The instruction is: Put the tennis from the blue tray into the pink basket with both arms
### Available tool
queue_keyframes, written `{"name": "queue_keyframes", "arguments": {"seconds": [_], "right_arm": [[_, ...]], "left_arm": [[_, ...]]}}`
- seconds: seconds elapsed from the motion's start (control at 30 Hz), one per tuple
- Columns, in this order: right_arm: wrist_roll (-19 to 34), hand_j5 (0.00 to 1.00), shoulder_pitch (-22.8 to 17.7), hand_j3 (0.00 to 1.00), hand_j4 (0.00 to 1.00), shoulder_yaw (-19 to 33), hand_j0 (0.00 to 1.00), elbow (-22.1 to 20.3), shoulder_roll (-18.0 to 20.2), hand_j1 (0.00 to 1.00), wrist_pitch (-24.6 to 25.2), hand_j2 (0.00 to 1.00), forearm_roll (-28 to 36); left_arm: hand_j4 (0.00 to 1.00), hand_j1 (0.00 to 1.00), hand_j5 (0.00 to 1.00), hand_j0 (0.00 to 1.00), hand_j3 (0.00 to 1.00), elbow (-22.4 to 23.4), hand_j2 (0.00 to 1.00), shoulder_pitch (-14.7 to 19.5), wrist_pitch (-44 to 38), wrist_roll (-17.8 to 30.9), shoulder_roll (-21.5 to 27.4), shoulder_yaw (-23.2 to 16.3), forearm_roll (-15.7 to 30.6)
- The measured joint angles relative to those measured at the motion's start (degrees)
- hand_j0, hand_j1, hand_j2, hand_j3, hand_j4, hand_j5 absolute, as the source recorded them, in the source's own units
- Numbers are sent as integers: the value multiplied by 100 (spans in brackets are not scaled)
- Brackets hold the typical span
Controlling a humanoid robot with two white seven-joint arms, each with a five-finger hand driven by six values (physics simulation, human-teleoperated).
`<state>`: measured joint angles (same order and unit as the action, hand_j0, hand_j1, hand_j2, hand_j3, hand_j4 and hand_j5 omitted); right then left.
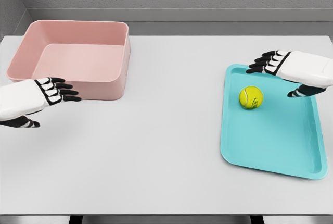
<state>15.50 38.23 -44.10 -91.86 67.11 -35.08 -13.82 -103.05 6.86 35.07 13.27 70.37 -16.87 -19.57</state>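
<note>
Currently, stock as seen from head cam:

Item 1: tennis ball (251, 98), yellow-green, lying loose in upper part of blue tray (270, 151). Tray sits flat on table (166, 156), right side. Ball is its only content; nothing touches the ball.

Item 2: pink basket (73, 57), far left of table, well apart from tray. Inside appears empty.

Item 3: right hand (291, 70), over tray's top edge, just beside ball w/o contact. Fingers extended and slightly apart, thumb dropped toward the ball, holding nothing. Likely posed for a pickup, approx. pre-grasp.

Item 4: left hand (39, 99), near basket's front wall, fingers straight and close together, thumb below, holding nothing. Prob. waiting by the basket to receive the ball, since the gap betw. containers looks wide for one arm.

Status: transfer not yet begun.
</note>
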Motion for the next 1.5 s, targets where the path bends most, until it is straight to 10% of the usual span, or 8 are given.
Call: {"name": "queue_keyframes", "arguments": {"seconds": [1.5], "right_arm": [[26, 90, -158, 90, 90, -417, 90, 1735, -1334, 90, 0, 90, -58]], "left_arm": [[100, 100, 100, 100, 100, 88, 100, 149, 0, 68, -313, -9, -157]]}}
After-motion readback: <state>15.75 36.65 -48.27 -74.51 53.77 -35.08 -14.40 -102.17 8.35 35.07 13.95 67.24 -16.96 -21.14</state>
